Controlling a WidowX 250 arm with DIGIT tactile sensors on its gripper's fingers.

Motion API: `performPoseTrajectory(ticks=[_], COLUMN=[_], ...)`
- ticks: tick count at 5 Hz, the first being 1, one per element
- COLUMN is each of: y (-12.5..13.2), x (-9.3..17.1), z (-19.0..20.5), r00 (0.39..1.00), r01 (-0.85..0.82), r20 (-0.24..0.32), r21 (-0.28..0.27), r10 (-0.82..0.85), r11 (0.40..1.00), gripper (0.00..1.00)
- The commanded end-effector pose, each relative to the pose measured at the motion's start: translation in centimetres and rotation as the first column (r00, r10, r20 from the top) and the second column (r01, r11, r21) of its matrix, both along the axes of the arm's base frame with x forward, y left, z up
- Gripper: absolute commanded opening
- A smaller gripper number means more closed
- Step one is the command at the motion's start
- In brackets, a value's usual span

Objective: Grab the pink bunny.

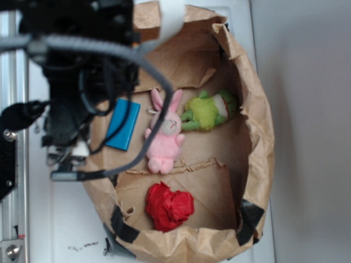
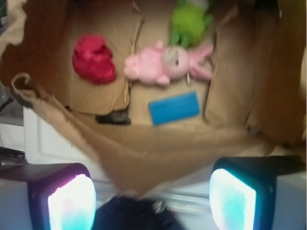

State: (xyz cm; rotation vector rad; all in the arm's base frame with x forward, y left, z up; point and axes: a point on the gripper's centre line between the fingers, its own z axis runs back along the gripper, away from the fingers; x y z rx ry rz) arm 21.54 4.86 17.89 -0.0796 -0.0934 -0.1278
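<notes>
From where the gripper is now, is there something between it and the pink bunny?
Yes. The gripper, fingers apart, is outside the brown paper bag, whose near wall rises between it and the pink bunny. A blue flat block also lies just before the bunny on the bag floor.

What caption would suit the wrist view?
Open fingers hover outside a paper bag holding the pink bunny.

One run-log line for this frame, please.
phase: approach | gripper: open, empty, outside the paper-bag rim | pink bunny: lying inside, untouched | beside it: blue block, green plush
</notes>
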Motion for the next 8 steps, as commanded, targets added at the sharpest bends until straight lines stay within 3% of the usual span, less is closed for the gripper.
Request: performPoseTrajectory(ticks=[1, 5, 6, 7, 8], y=[-0.2, -0.2, 0.0, -1.4, -3.4], x=[4.2, 4.2, 6.4, 7.8, 8.3], z=[2.1, 2.1, 0.7, 0.1, -1.1], r00=[0.976, 0.976, 0.936, 0.868, 0.795], r01=[0.194, 0.194, 0.325, 0.451, 0.551], r20=[0.058, 0.058, 0.06, 0.074, 0.048], r21=[0.187, 0.187, 0.234, 0.3, 0.36], r10=[-0.208, -0.208, -0.348, -0.492, -0.604], r11=[0.963, 0.963, 0.916, 0.841, 0.753], gripper=[1.0, 1.0, 1.0, 1.0, 1.0])
